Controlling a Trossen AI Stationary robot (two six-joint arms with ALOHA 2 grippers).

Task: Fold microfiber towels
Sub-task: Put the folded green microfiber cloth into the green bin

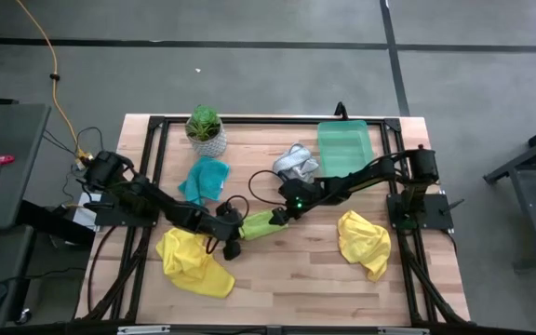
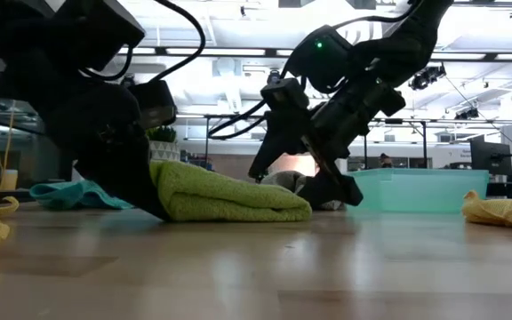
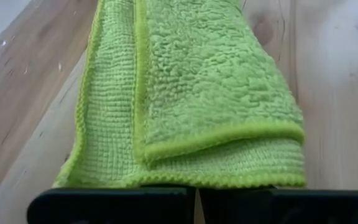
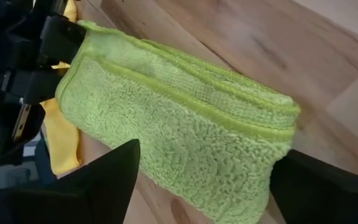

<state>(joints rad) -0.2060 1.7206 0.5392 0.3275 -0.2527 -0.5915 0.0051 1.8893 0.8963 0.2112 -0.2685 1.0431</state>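
A lime green towel [image 1: 263, 223] lies folded into a thick strip on the table's middle, between my two grippers. My left gripper [image 3: 194, 202] is shut, slanting down at the strip's left end [image 2: 163, 178]. My right gripper [image 4: 216, 199] is open and slants down over the strip's right end [image 4: 272, 124], one finger on each side. Whether those fingers touch the cloth cannot be told. Two yellow towels [image 1: 194, 265] [image 1: 363, 242], a teal one [image 1: 203, 179] and a grey-white one [image 1: 296, 163] lie crumpled around it. My left gripper's shut fingertips [image 3: 117, 202] meet the hem at the folded towel's left end [image 3: 179, 182], slanting down from the table's left. The fingers hide whether the hem is caught between or under them. The towel lies flat on the table, several layers thick.
A translucent green tray [image 1: 344, 149] stands at the far right, and a small plant in a white pot [image 1: 206, 130] at the far left. Bare wood [image 1: 287, 279] shows along the near edge between the yellow towels.
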